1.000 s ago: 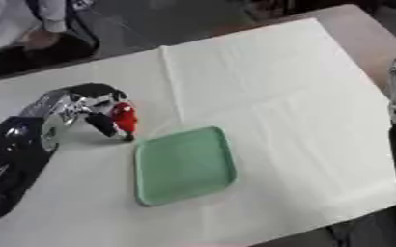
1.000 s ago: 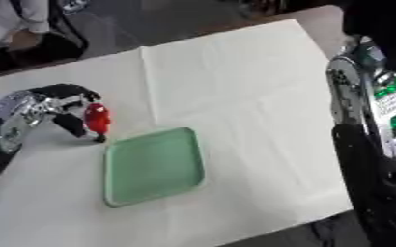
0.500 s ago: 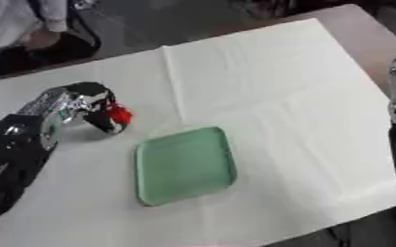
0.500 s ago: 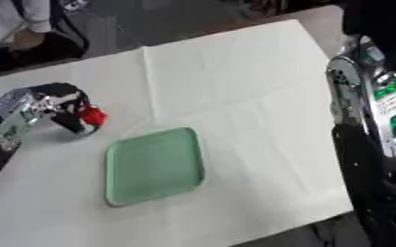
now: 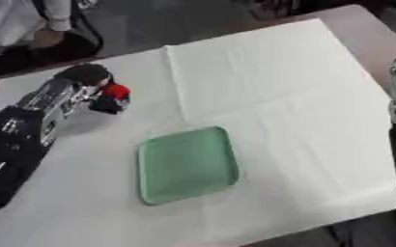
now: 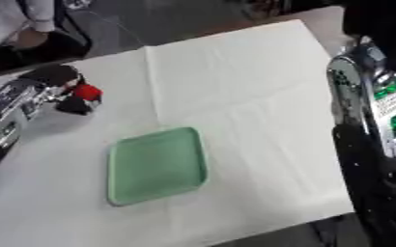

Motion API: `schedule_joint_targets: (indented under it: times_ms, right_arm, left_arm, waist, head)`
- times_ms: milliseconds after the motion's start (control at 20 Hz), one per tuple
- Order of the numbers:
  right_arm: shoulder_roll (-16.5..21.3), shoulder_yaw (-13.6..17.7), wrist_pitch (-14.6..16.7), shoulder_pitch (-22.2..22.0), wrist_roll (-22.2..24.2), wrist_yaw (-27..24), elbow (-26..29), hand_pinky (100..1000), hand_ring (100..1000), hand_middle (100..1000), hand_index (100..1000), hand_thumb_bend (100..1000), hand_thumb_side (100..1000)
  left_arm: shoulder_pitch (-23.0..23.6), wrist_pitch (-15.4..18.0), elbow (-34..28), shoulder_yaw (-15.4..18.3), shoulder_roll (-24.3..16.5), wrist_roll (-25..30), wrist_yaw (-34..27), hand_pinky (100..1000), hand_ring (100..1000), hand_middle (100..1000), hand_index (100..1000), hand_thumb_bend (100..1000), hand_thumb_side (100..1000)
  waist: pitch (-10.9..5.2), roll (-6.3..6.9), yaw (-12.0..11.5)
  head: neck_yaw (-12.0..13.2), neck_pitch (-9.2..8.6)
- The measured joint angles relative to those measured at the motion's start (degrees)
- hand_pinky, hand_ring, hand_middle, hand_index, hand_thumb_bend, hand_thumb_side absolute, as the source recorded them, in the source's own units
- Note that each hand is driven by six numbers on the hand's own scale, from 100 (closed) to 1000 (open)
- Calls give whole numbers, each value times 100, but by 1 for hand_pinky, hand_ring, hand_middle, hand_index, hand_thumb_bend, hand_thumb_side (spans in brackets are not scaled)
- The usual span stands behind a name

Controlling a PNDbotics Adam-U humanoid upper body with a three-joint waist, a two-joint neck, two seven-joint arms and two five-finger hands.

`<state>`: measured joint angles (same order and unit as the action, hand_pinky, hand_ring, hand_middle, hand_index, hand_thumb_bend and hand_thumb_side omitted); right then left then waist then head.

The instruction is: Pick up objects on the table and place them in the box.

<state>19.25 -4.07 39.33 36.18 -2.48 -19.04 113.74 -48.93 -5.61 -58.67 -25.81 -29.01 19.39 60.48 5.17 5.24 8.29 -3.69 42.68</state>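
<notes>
A small red object (image 5: 116,90) is held in my left hand (image 5: 91,86), whose dark fingers curl round it above the white cloth at the left. The hand sits up and left of a shallow green tray (image 5: 187,164) lying in the middle of the cloth with nothing in it. Of my right side only the arm (image 6: 374,140) shows, along the right edge; its hand is out of sight. No other loose object shows on the cloth.
A white cloth (image 5: 269,87) covers the table, with bare tabletop at the far right corner. A person in white sits beyond the far left edge, not touching anything. The table's front edge runs along the bottom right.
My left hand has carried the red object up and away from the tray's corner, toward the far left. The whole picture has also shifted slightly.
</notes>
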Motion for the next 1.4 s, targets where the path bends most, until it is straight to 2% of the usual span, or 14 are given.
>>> schedule_joint_targets:
  times_ms: [350,750,1100,1400]
  right_arm:
    - [42,1,2,-3,-1,7,0,210,363,417,476,100,504]
    - [43,0,5,-5,1,8,0,210,363,417,476,100,505]
    - [44,-1,5,-5,1,9,0,210,364,418,476,100,505]
    - [44,-1,5,-5,1,9,0,210,364,418,476,100,504]
  left_arm:
    - [165,-448,-1250,-126,-121,99,-115,100,100,100,363,100,651]
    - [297,-666,-2513,-389,-277,48,-727,100,100,100,364,100,651]
    - [297,-682,-3211,-741,-421,366,-1310,100,100,100,368,100,654]
    - [290,-718,-3531,-991,-489,701,-1757,100,100,100,368,100,654]
  waist:
    - [-1,-2,-32]
    - [-1,-4,-35]
    - [-6,-4,-35]
    - [-19,-2,-33]
  head:
    - [14,0]
    - [14,2]
    - [16,2]
    - [21,3]
